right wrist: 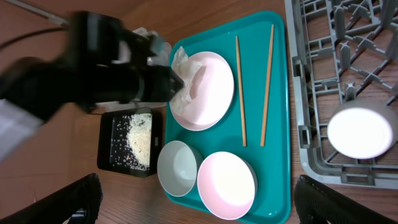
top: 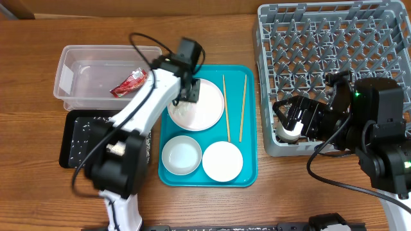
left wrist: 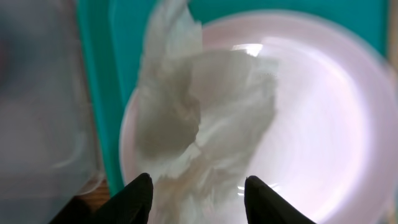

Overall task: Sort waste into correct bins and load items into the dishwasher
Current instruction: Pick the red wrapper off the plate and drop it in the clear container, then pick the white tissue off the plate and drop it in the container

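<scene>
A crumpled white tissue [left wrist: 199, 118] lies on the left part of the round white plate [left wrist: 323, 124] on the teal tray. My left gripper [left wrist: 199, 193] is open, low over the plate [top: 207, 106], with a finger on each side of the tissue's near end. Two bowls [top: 182, 155] [top: 223, 160] and two chopsticks [top: 226, 106] [top: 243, 106] are on the teal tray. The red wrapper [top: 131, 82] lies in the clear tub [top: 70, 61]. Rice [right wrist: 138, 140] lies in the black tray [top: 67, 138]. My right gripper [right wrist: 202, 202] is open and empty, by the dish rack's [top: 334, 70] near left corner. A white cup [right wrist: 359, 132] stands in that corner.
The teal serving tray [top: 250, 176] sits between the bins and the rack. The clear tub stands just left of the plate, close to my left arm. The rack's latticed wall [right wrist: 298, 93] borders the teal tray's right edge. Bare wood table [top: 308, 192] lies in front.
</scene>
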Controlling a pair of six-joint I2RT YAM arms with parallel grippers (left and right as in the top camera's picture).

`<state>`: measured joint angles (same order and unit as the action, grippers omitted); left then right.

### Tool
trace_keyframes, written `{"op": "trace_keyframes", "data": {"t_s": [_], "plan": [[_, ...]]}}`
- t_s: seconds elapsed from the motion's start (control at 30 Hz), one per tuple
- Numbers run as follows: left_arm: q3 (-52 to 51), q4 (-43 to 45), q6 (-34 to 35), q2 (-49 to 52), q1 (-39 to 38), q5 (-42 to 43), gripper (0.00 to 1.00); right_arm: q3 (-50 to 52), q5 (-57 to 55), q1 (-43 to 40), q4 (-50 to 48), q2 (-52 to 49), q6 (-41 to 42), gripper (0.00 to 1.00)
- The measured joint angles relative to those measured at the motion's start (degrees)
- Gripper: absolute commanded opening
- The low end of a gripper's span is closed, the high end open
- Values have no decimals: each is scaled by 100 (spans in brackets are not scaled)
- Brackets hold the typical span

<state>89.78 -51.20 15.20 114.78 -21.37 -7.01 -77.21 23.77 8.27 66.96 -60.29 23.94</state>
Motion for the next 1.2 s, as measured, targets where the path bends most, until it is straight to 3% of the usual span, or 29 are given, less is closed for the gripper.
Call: {"op": "trace_keyframes", "data": {"t_s": [0.03,0.13,0.43,0.57,0.73,0.87,1.03,1.13,1.2], "plan": [[-31,17,-2,184,-4,-15,43,0,0,0,0,0,0,100],[-101,13,-24,645,2,-48,4,0,0,2,7,0,2,100],[328,-975,-42,457,24,452,4,0,-4,2,13,0,2,100],[713,-1075,-37,-328,184,293,4,0,-9,0,22,0,2,100],[1008,-1071,-15,-1257,966,9,4,0,-2,0,33,0,2,100],[1019,-1082,68,-1091,1801,-87,38,0,-7,0,50,0,0,100],[957,-1241,79,-682,2243,168,67,0,-7,0,133,0,2,100],[960,-1506,-68,-785,2216,297,100,0,-17,2,140,0,0,100],[960,-1720,-164,-1003,2096,341,100,0,-42,0,144,0,2,100]]}}
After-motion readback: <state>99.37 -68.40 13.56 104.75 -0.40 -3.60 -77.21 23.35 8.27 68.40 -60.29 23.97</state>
